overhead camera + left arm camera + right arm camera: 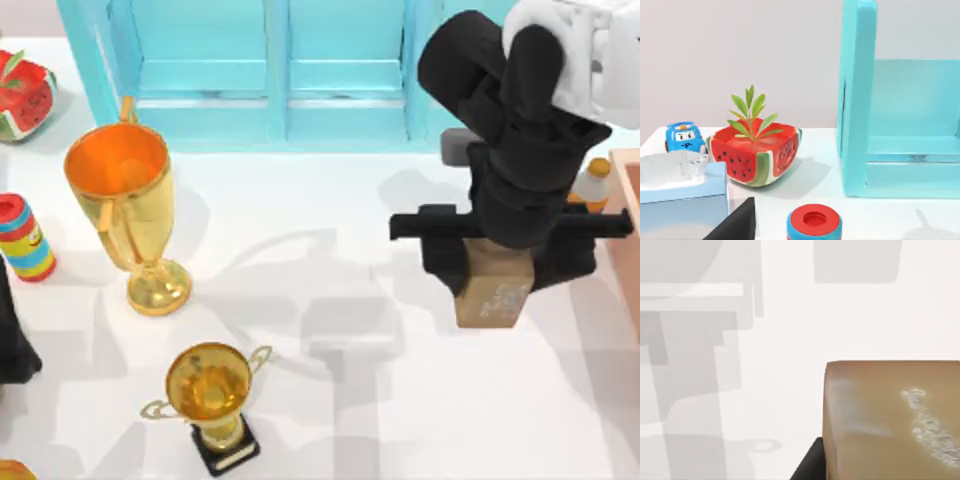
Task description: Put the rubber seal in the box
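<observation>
The rubber seal (pixel 492 288), a tan-brown block with faint white print, hangs above the white table at the right, casting a shadow to its left. My right gripper (pixel 503 268) is shut on it, one black finger on each side. In the right wrist view the rubber seal (pixel 890 420) is close up, with a black finger (pixel 809 467) beside it. The box (pixel 630 235), pale pinkish-tan, shows partly at the right edge, just right of the gripper. My left arm (pixel 12 340) stays parked at the left edge.
A turquoise panelled frame (pixel 280 70) spans the back. Two gold trophies (pixel 125 215) (pixel 210 400) stand at the left and front left. A striped can (pixel 25 240), a watermelon planter (pixel 25 95) and an orange bottle (pixel 597 185) stand around. A tissue box (pixel 680 200) and toy car (pixel 684 137) are near the left arm.
</observation>
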Robot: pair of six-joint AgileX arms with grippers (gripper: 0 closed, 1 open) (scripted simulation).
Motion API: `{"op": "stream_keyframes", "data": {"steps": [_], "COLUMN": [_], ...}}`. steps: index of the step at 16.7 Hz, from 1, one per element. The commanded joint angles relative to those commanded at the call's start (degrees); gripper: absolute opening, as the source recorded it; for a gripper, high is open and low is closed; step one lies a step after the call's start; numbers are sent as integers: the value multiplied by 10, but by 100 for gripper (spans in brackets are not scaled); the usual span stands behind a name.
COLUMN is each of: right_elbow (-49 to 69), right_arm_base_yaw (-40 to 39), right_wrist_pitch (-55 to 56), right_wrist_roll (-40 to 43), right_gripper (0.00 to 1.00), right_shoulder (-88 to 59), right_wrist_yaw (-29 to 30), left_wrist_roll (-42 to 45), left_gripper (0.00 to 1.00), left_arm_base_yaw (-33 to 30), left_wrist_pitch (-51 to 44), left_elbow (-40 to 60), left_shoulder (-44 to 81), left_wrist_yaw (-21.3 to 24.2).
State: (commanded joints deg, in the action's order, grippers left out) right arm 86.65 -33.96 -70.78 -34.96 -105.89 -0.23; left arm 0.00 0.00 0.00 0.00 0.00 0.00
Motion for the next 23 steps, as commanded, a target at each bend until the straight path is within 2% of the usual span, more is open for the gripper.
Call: {"op": "stream_keyframes", "data": {"steps": [2,5,14,17,19,23], "right_elbow": [5,22,48,52,53,54], "right_arm_base_yaw": [19,88,403,487,514,519], "right_wrist_pitch": [-6,-25,-78,-86,-89,-90], "right_wrist_roll": [19,88,405,489,516,521], "right_gripper": [0,0,0,0,0,0], "right_shoulder": [0,-3,12,29,36,37], "right_wrist_yaw": [0,0,3,3,2,2], "left_wrist_roll": [0,0,0,0,0,0], "left_gripper": [100,100,100,100,100,100], "left_arm_base_yaw": [0,0,0,0,0,0], "left_wrist_pitch": [0,0,0,0,0,0], "left_elbow": [0,0,0,0,0,0], "left_shoulder": [0,0,0,0,0,0], "left_wrist_yaw": [0,0,0,0,0,0]}}
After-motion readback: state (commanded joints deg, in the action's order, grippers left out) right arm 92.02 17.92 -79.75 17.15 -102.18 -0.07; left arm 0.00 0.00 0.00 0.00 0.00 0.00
